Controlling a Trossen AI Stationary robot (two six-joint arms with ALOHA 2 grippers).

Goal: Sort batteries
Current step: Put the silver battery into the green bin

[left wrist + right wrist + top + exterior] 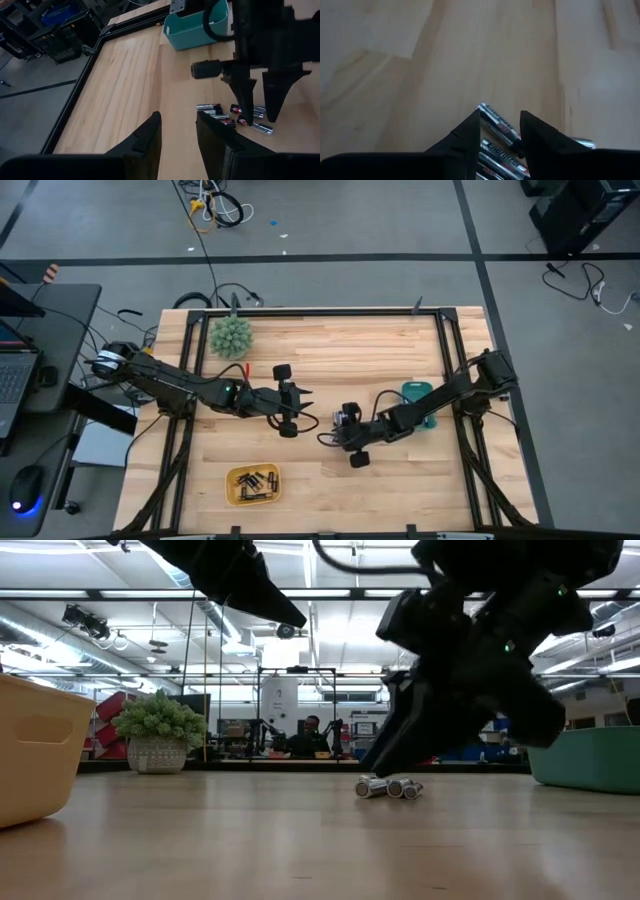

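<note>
Several small loose batteries [220, 111] lie in a cluster on the wooden table near its middle [388, 786]. My right gripper [259, 116] slants down over them, open, its fingertips low among the cells. In the right wrist view a silvery battery [496, 121] lies between the two fingers. My left gripper [305, 395] hangs open just left of the cluster, above the table, with nothing between its fingers [178, 116]. More batteries lie in a yellow tray [233, 491] near the front edge. My right gripper comes at the cluster slanting down from the table's right, one finger [246, 102] on each side of a battery [496, 121] that lies flat on the table. Whether the fingertips touch a cell, I cannot tell.
A teal tray [416, 389] stands at the right, behind my right arm. A spiky green potted plant sits at the far left. Black frame rails [448, 350] border the table. Bare wood lies along the far side and at the near right.
</note>
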